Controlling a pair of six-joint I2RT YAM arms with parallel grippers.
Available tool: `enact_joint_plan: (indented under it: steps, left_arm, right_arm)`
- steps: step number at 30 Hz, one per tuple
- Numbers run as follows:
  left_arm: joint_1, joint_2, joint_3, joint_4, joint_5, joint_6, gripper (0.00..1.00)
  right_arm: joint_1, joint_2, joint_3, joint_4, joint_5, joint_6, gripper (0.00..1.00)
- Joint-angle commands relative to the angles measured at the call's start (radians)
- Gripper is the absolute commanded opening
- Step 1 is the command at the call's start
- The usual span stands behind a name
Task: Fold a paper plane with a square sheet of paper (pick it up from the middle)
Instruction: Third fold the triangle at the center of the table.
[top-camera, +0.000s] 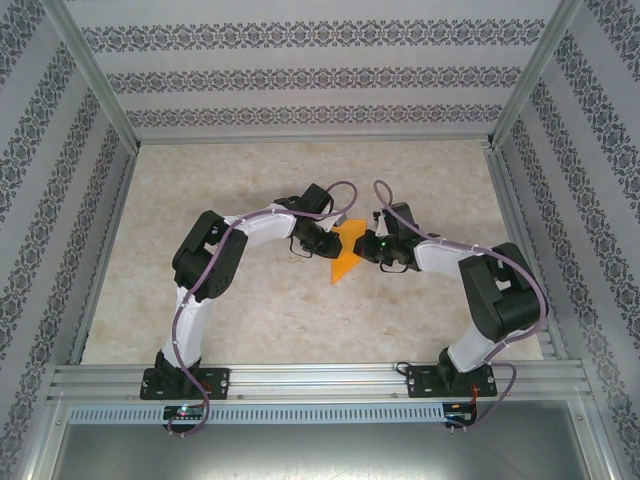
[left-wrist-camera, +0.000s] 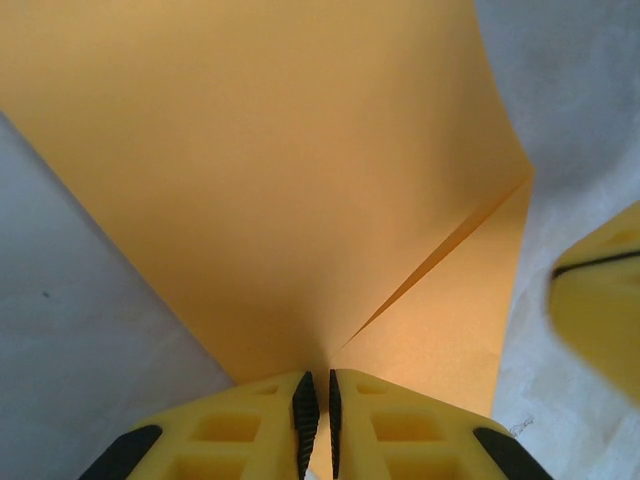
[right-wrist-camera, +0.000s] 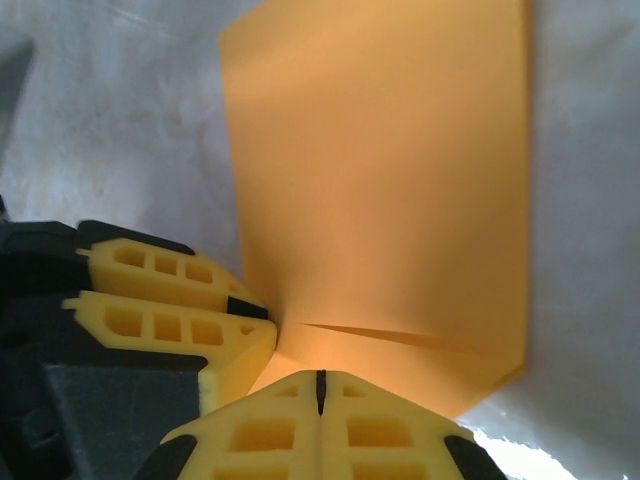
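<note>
The square sheet of paper is bright orange and lies on the middle of the table, its lower end tapering to a point. My left gripper is slightly open at its left edge, and orange paper shows between the pads. A raised fold runs across the sheet from those tips. My right gripper meets it from the right. Its jaws are pressed together at the edge of the sheet. The left fingers sit right beside them.
The marbled tabletop lies below both grippers. Metal frame rails run along the near edge, and patterned walls close the back and sides. A right finger shows at the edge of the left wrist view.
</note>
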Motion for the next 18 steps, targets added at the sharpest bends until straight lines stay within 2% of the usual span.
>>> enact_joint_plan:
  steps: [1,7,11,18]
  left_arm:
    - [-0.018,0.106,-0.04,-0.089,-0.118,0.025,0.19]
    - [-0.018,0.093,-0.04,-0.086,-0.105,0.021,0.19]
    - [-0.018,0.085,-0.03,-0.082,-0.081,0.009,0.2]
    - [-0.018,0.054,0.006,-0.076,-0.047,-0.013,0.21]
  right_arm:
    - [0.012,0.056,-0.016,0.087,-0.027,0.059,0.01]
    - [0.005,0.126,-0.017,0.086,-0.021,0.049,0.01]
    - [-0.004,0.134,-0.02,0.021,0.01,0.018,0.01]
    - [-0.006,0.156,-0.056,0.023,-0.006,0.005,0.01]
